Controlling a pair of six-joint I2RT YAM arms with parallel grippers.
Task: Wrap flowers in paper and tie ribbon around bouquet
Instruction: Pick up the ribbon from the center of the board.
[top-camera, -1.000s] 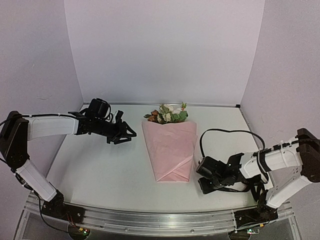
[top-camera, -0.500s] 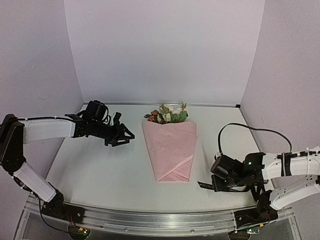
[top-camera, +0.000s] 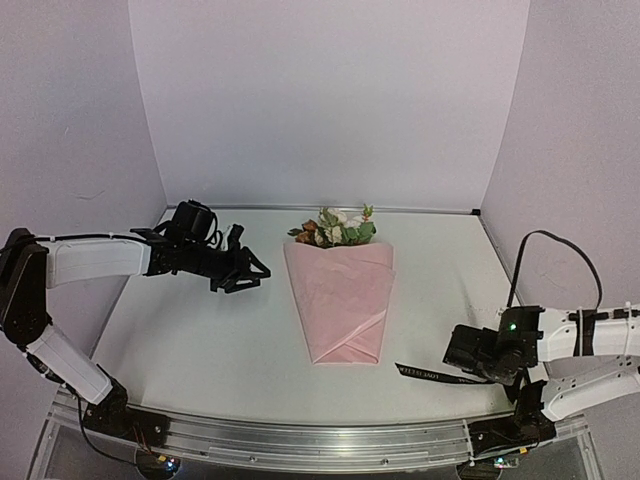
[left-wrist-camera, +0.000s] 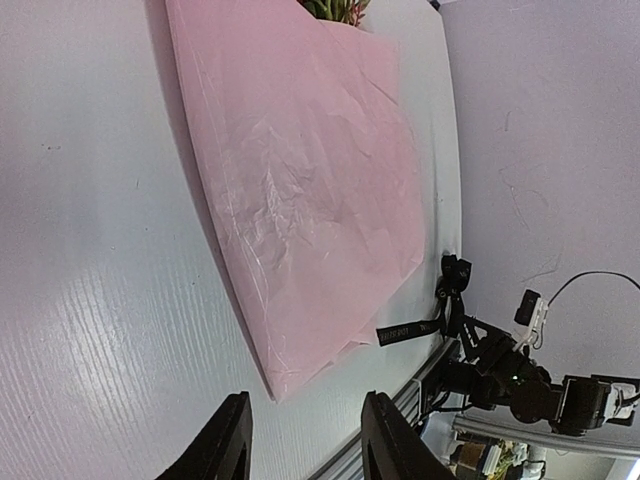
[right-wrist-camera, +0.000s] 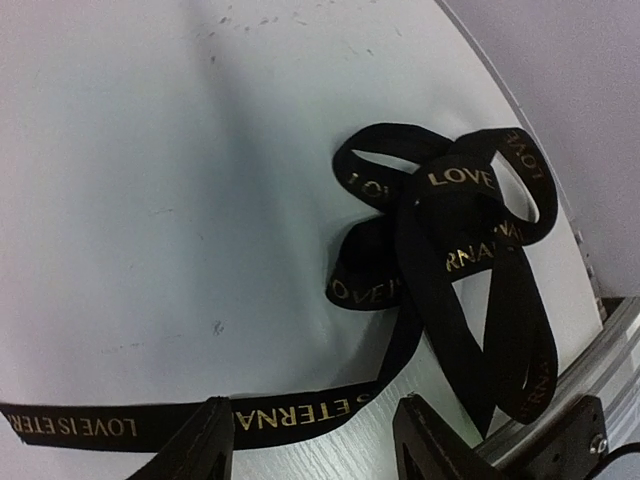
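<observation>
Two tools gape empty: left tool (left-wrist-camera: 305, 440) near the bouquet (top-camera: 340, 300), right tool (right-wrist-camera: 310, 425) over the ribbon (right-wrist-camera: 450, 260).

The left arm (top-camera: 100, 255) and right arm (top-camera: 590, 335) are white shells with black joints, on black bases bolted to the silver rail (top-camera: 300, 440). Above the rail's right end, a thin black cable (top-camera: 548, 233) loops off the right arm near a small green light (top-camera: 511, 326). The left gripper (left-wrist-camera: 305, 435) and right gripper (right-wrist-camera: 315, 440) have matte black fingers (right-wrist-camera: 440, 445), probably plastic.
</observation>
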